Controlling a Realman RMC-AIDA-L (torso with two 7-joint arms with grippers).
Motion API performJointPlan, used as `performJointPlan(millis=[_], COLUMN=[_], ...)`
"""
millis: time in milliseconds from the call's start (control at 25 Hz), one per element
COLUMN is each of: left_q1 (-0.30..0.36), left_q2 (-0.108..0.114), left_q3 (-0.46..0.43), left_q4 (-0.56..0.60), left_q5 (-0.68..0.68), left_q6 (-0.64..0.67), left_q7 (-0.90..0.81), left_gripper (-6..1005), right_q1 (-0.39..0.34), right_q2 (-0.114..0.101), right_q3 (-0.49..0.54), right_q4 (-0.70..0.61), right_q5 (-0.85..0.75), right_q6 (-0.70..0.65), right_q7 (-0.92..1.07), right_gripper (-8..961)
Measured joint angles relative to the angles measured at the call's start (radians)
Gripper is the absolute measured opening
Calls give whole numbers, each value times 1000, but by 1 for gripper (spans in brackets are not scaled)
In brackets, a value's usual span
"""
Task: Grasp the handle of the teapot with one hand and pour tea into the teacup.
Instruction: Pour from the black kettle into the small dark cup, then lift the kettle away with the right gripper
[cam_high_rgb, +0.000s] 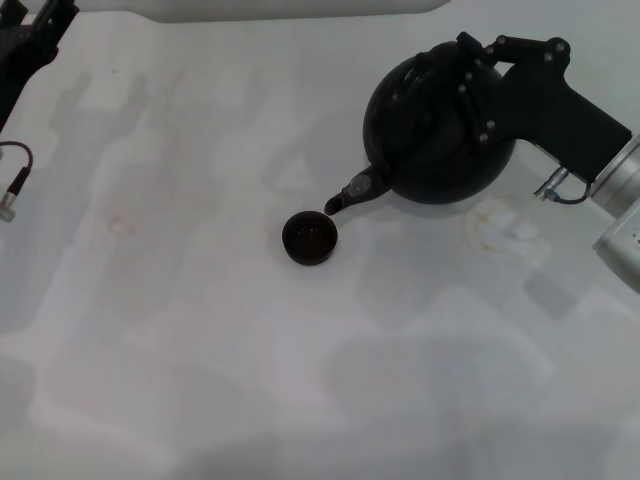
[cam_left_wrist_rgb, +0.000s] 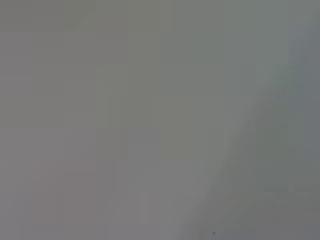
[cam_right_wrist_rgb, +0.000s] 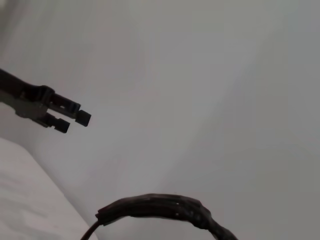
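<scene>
The round matte-black teapot is tilted, with its short spout pointing down just above the far right rim of the small dark teacup. My right gripper is shut on the arched black handle at the pot's top and holds the pot off the table. The handle's textured hoop shows in the right wrist view. My left gripper is parked at the far left edge, away from both; in the right wrist view its fingers stand apart and empty.
The white tabletop stretches around the cup. A faint ring mark lies on the table under the pot's right side. The left wrist view shows only a plain grey surface.
</scene>
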Motion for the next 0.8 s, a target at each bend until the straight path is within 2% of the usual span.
performJointPlan(millis=[800], left_q1=[2], left_q2=[0], left_q3=[0], left_q4=[0], left_q5=[0], left_q6=[3], left_q7=[0], left_gripper=[861], right_q1=[2], right_q2=[3], right_q3=[-16], right_q4=[-14], right_q5=[0], right_q6=[-5], right_q7=[-125], right_gripper=[113])
